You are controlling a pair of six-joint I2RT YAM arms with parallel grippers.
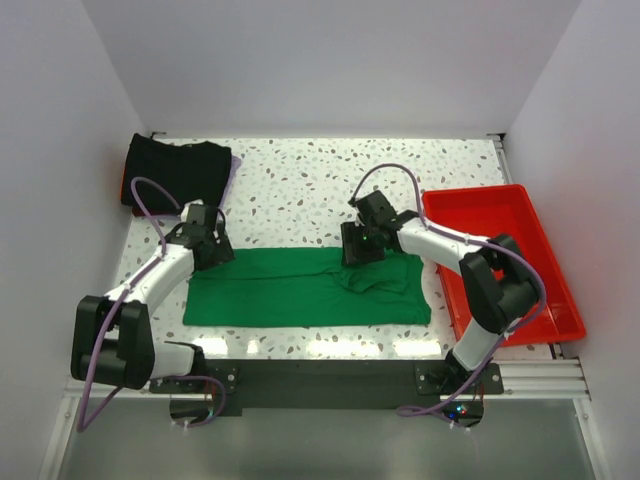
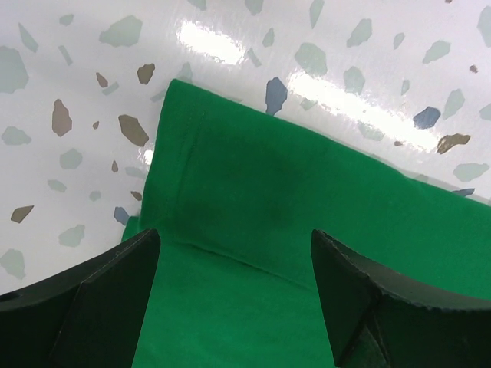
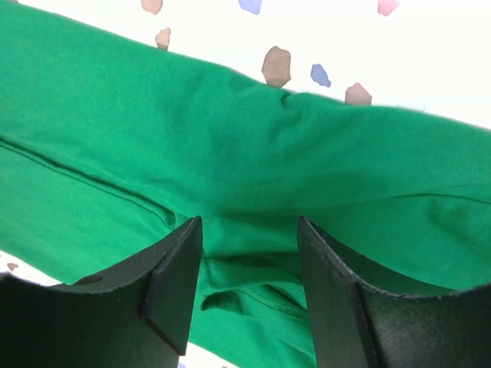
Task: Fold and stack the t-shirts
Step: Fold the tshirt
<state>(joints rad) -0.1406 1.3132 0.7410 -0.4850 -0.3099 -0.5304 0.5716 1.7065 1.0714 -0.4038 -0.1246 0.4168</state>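
T-shirt [image 1: 290,295] left of tray [image 1: 500,215]

No legible text, label, brand, number or sign in any view: green t-shirt [image 1: 300,290], black t-shirts [image 1: 175,170], red tray [image 1: 490,235], speckled tabletop [image 1: 300,190] unmarked.

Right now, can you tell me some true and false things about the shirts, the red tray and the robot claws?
1. The bright green cloth t-shirt lies on the speckled white table. True.
2. That green t-shirt is inside the red plastic tray. False: it lies beside the tray.
3. The left claw is shut tight. False: its jaws stand wide open over the green t-shirt.
4. The folded black cloth shirts sit at the table's far left corner. True.
5. The right claw is grabbing the black shirts. False: it is over the green t-shirt, jaws apart.
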